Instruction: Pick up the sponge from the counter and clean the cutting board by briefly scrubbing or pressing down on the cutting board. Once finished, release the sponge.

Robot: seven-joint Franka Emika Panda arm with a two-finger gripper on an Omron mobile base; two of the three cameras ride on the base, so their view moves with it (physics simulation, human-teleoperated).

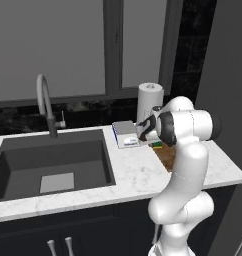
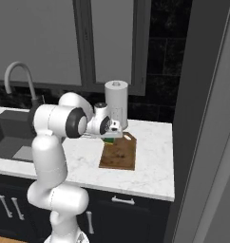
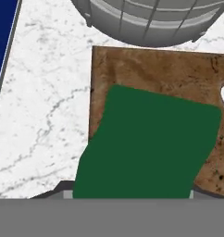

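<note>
Green-topped sponge (image 3: 146, 143) directly under gripper (image 2: 112, 133), over cutting board (image 3: 178, 74).

the white arm (image 1: 185, 165) rises from its base, bends at a dark-jointed elbow and reaches forward over the counter's right end, toward the back edge. the hand points down. the gripper (image 2: 110, 134) sits low at the far end of the cutting board, its jaws set on either side of the sponge; whether they press it cannot be told.
</note>
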